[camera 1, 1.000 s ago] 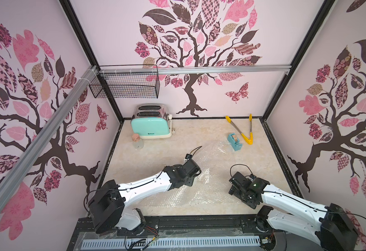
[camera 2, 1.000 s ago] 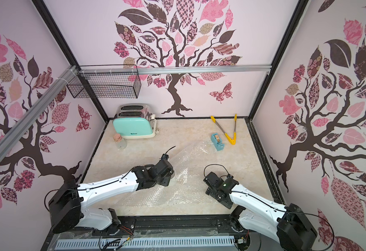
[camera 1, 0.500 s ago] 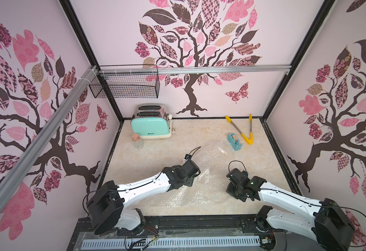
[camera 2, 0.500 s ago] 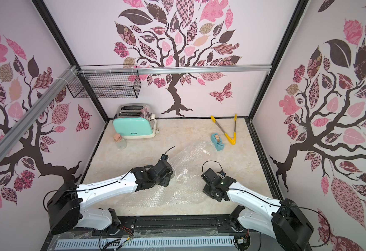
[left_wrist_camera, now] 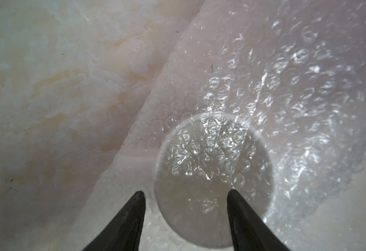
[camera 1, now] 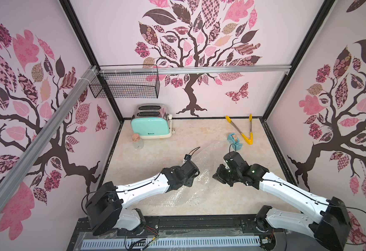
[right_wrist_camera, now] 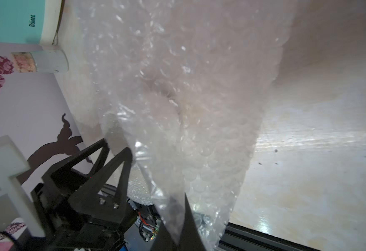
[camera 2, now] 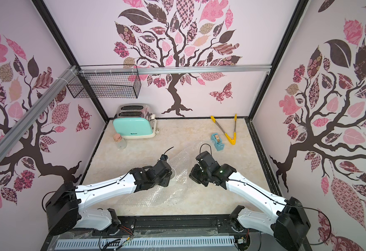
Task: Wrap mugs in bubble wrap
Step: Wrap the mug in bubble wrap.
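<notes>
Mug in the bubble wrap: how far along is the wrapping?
Done: the bubble wrap is spread on the table, and part of it seems to lie across the mug. In hand: the right gripper is shut on a lifted edge of the sheet; the left gripper, open, hangs at the mug's rim. Left: closing the sheet round the mug.

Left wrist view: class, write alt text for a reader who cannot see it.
A round white mug, seen from above and draped in clear bubble wrap, lies at the left gripper's two spread black fingertips. One fingertip is beside its rim, one over its opening; pale marbled tabletop alongside.
</notes>
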Robot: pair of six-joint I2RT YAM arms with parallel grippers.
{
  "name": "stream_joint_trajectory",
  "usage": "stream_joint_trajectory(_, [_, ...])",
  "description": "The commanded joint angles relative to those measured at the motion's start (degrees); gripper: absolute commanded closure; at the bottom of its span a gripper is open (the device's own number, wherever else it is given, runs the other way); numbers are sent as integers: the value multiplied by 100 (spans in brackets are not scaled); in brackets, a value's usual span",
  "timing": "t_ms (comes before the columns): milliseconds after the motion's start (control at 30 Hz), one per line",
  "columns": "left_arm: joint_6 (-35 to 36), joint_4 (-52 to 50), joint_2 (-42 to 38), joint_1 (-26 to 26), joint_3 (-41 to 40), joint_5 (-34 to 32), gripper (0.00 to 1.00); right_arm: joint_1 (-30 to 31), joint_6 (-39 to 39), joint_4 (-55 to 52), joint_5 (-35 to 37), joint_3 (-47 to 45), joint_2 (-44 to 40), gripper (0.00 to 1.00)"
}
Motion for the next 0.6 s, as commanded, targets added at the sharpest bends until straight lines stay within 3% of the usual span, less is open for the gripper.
stream_joint_trajectory(0, [99,-35,17,-54,-82,113,36,-10,182,311,-604,244,250,100])
stream_joint_trajectory(567, [150,259,-361,-178,-392,27,38,-10,751,1147,-1318,1571,1908,100])
